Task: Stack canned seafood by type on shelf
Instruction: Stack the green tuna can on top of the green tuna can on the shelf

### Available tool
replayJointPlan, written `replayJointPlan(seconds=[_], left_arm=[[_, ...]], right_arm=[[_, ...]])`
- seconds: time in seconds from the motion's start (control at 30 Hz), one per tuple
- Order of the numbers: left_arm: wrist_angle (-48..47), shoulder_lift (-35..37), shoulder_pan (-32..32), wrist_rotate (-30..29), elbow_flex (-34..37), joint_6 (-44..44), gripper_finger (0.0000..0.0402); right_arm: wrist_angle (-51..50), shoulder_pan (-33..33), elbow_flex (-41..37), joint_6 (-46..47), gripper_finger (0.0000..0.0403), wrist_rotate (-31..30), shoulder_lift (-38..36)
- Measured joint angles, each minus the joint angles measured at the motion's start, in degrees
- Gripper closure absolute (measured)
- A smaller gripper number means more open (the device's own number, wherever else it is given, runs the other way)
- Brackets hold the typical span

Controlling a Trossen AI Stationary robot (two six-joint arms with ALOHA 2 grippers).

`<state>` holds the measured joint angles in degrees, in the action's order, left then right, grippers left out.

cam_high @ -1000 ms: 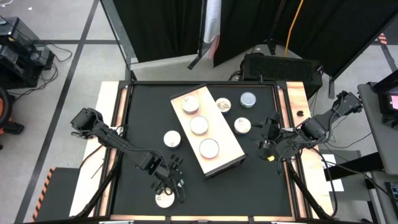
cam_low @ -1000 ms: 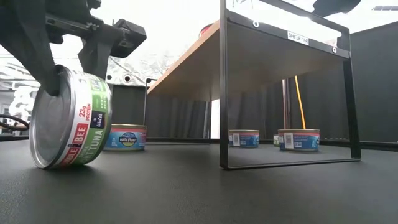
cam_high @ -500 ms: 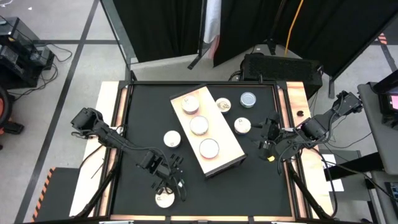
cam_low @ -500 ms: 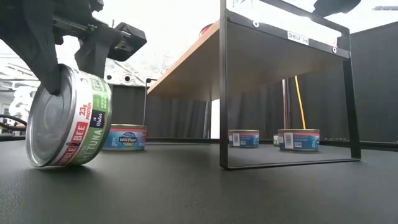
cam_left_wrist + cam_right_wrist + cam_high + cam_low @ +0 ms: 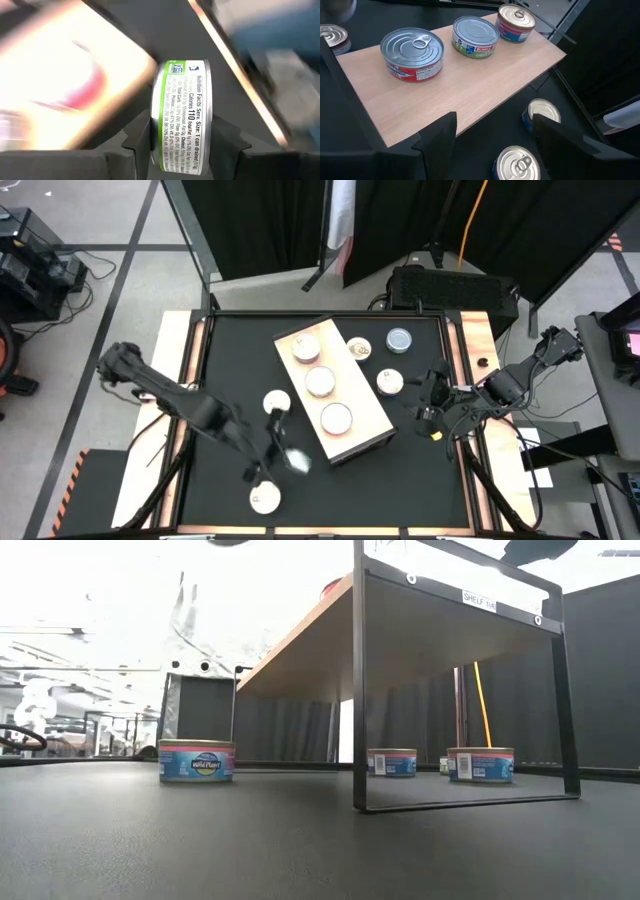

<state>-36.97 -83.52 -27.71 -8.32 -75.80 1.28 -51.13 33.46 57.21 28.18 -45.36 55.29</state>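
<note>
The shelf is a pale wood board (image 5: 345, 435) on a black frame, with three tins on top (image 5: 320, 381). More tins rest flat on the black table: one left of the shelf (image 5: 277, 402) and three to its right (image 5: 390, 382). My left gripper (image 5: 283, 448), blurred, hangs above the table just left of the shelf's near corner, shut on a green-labelled tin (image 5: 182, 115). My right gripper (image 5: 430, 408) waits open, right of the shelf; its wrist view shows the three shelf tins (image 5: 412, 50). My left gripper pinches the green-labelled tin across its two flat faces, one finger (image 5: 137, 142) on each. The tin stands on edge, its labelled side wall (image 5: 182, 150) facing the wrist camera. It is lifted clear of the table and out of the low view.
A pale round disc (image 5: 265, 500) lies near the table's near edge, below the left gripper. The shelf's black frame leg (image 5: 358, 690) stands at its near corner. In the low view, tins sit under and beside the shelf (image 5: 197, 761). Wood rails line the table's sides.
The left gripper has risen from the table with the green-labelled tin, which had been tipped on its rim, and has swung toward the shelf's near corner. Tin and gripper have left the low view. The right arm kept still.
</note>
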Motion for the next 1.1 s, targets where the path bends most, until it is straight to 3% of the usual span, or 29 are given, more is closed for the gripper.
replayJointPlan(seconds=[0.23,0.33,0.67,0.83,1.1], left_arm=[[9.4,8.4,7.5,-16.6,-4.3,7.0,0.0255],[13.0,10.4,12.2,-21.6,-4.4,15.5,0.0252],[15.0,5.1,20.6,-18.1,-4.4,34.2,0.0249],[15.5,2.0,22.1,-11.7,-4.3,42.4,0.0248],[9.0,1.4,25.4,-9.1,-3.9,49.7,0.0247]], right_arm=[[6.1,0.0,0.0,-4.0,0.0149,-3.9,0.0],[10.0,0.0,0.0,-6.4,0.0149,-4.3,0.0],[10.8,0.0,0.0,-10.5,0.0149,-4.2,-0.6],[7.0,0.0,0.0,-9.1,0.0149,-2.3,-1.8],[3.9,0.1,0.0,-9.4,0.0149,1.4,-4.0]])
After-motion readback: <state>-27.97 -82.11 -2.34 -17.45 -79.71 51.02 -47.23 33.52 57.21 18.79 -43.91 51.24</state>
